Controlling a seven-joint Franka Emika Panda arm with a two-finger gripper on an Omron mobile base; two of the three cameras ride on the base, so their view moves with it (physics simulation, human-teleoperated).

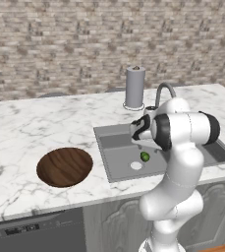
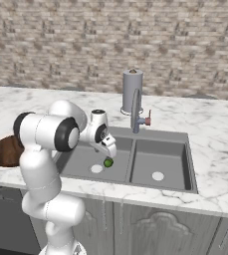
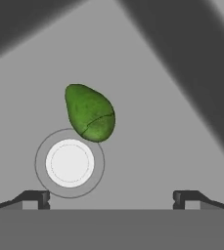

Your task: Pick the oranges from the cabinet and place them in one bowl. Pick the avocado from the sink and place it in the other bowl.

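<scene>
The fingers (image 3: 39, 198) stand spread wide with nothing between them, their two dark tips rising at the bottom of the hand view and looking down into the sink (image 1: 115, 162). In the base views the gripper (image 2: 110, 148) hangs low over the left basin, just above the avocado (image 3: 89, 113), which lies on the grey basin floor with its broad end touching the ring of the white drain (image 3: 69, 163). In the hand view the fruit sits left of the midline between the fingertips, so the hand looks to need a small sideways shift before it comes down. The avocado is small, light and firm, with a pebbled skin that should give fair grip, but its tapered oval can squirt out of a pinch taken near the narrow end; the broad middle, across the short axis, seems the safest place to close. Being rounded, it may also roll on the smooth metal if nudged. Beyond the sink, the arched faucet (image 2: 136, 112) and a paper-towel roll (image 1: 135, 87) stand at the back of the marble bench (image 1: 20, 133), and the dark brown bowl (image 1: 65, 167) waits on the bench to the left, close beside the sink.
</scene>
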